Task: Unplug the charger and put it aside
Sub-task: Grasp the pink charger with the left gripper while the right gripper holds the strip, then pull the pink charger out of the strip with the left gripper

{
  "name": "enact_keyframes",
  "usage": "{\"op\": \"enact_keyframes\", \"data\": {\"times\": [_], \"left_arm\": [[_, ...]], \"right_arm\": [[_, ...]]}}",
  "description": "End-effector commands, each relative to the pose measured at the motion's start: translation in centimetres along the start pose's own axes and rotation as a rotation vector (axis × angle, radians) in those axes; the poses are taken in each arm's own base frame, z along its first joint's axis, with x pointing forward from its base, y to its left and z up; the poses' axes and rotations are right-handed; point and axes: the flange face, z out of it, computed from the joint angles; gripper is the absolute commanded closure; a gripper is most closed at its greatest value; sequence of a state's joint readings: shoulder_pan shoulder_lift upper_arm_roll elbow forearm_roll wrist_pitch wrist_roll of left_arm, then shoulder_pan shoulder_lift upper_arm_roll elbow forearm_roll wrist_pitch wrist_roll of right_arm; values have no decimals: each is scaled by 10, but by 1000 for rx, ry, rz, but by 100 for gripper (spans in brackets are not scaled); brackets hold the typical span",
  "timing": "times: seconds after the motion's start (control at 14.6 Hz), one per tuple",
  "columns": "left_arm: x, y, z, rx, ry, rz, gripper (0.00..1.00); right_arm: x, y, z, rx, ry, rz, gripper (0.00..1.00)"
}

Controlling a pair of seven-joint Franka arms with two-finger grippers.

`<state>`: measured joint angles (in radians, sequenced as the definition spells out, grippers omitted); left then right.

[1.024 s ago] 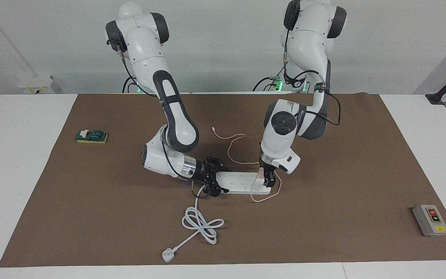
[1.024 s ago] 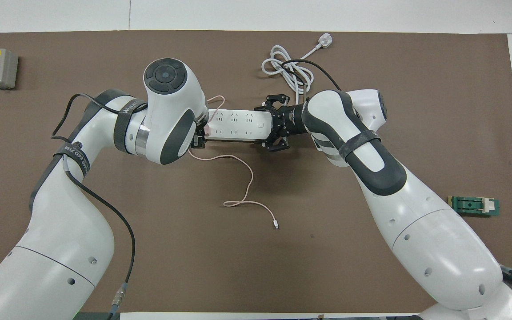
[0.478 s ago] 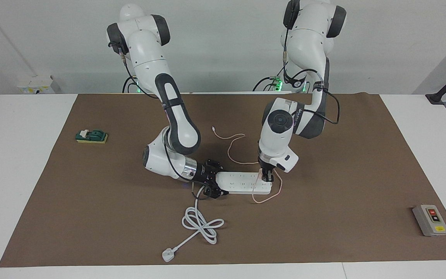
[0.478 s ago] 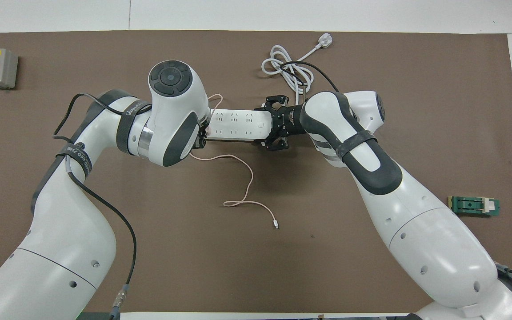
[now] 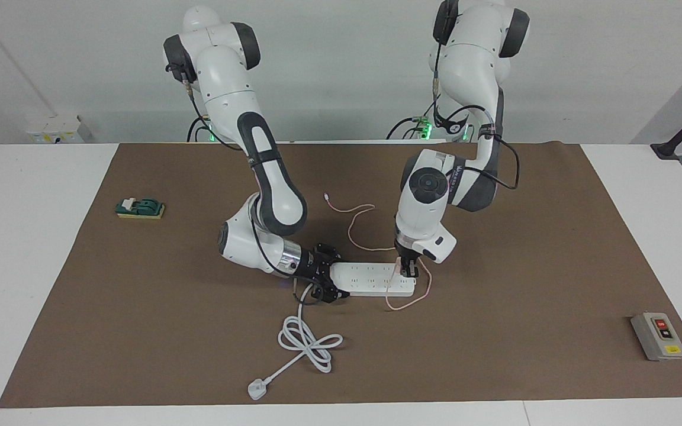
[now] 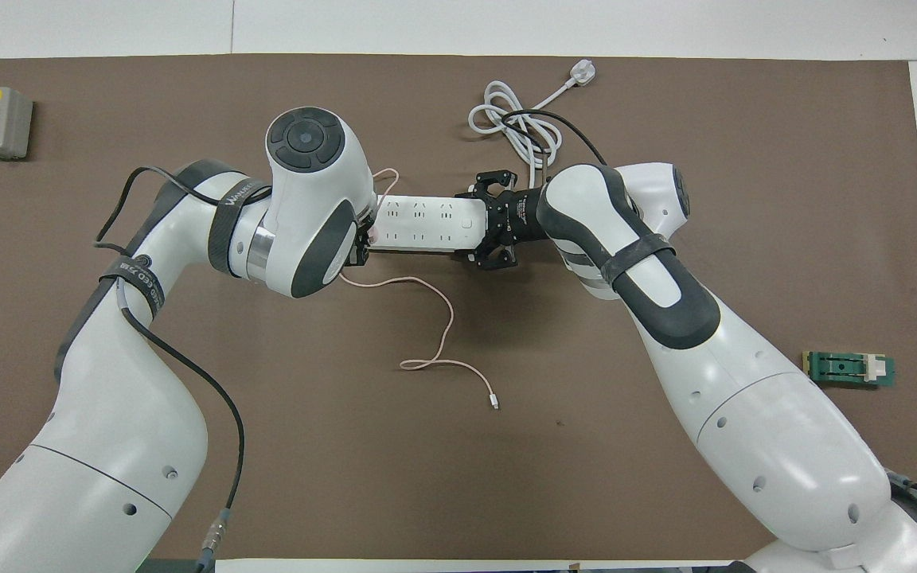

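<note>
The pale pink charger (image 5: pixel 399 267) sits plugged into the white power strip (image 5: pixel 370 278) at the strip's end toward the left arm, mostly hidden by the fingers around it. My left gripper (image 5: pixel 407 271) points straight down and is shut on the charger. In the overhead view the charger (image 6: pixel 373 233) peeks out beside the left hand. Its thin pink cable (image 5: pixel 356 222) loops on the mat nearer to the robots and ends in a small connector (image 5: pixel 326 197). My right gripper (image 5: pixel 324 279) lies low and is shut on the strip's cord end (image 6: pixel 470 224).
The strip's thick white cord (image 5: pixel 308 340) coils farther from the robots and ends in a white plug (image 5: pixel 256 389). A grey switch box (image 5: pixel 658 336) stands at the left arm's end of the brown mat. A green block (image 5: pixel 140 208) lies at the right arm's end.
The left gripper's fingers have closed in on the charger and its hand has shifted slightly. The right arm has settled a little at the strip's cord end. The strip stays put.
</note>
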<state>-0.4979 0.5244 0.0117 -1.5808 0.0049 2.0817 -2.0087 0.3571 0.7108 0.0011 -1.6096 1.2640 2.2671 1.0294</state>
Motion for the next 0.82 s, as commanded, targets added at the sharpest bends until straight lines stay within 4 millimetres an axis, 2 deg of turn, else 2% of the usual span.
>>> {"op": "enact_keyframes", "data": {"times": [0.0,0.34,0.48,0.75], "left_arm": [[15,-4,-53,-17,10,10,100],[21,-12,-85,-17,8,12,100],[26,-18,-104,-12,5,60,100],[52,-22,-129,9,4,300,100]], "right_arm": [[5,4,12,-1,-9,-55,100],[13,3,10,-6,-20,-45,100],[13,3,11,-7,-21,-50,100],[8,6,18,-3,-10,-60,100]]}}
